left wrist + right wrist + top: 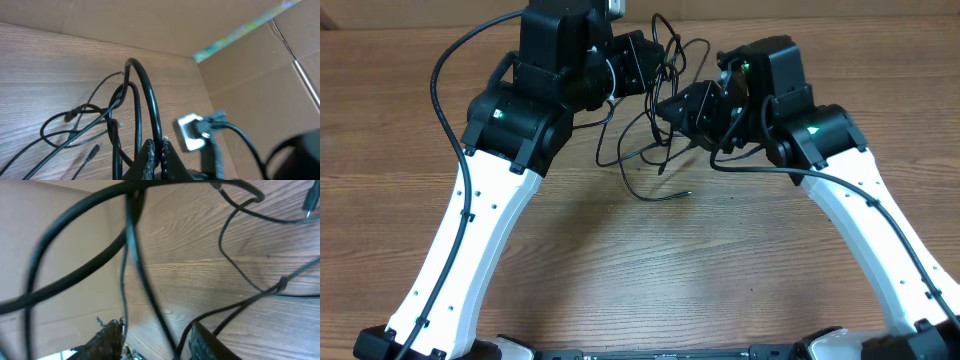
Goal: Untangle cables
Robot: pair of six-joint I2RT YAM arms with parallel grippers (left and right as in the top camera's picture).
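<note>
Overhead: the cables (655, 135) lie in a loose tangle near the middle of the desk's (620, 270) far edge, strung between my two hands. My left gripper (658, 68) is at the tangle's far-left side and my right gripper (672, 108) at its right, both in among the loops. One loose end (678, 194) trails toward the near edge. Left wrist: my left fingers (150, 157) are pressed together, pinching a cord that arches up and away from them, and the rest of the tangle drops to its left onto the desk. Right wrist: my right fingers (107, 340) stand spread. A thin cord runs down through the gap, closer to the right-hand finger, and I cannot tell whether it touches either. The coming move, as I judge it, turns on this cord lying between my right fingers along their reach. Closing there and drawing away from the left hand should part the loops.
</note>
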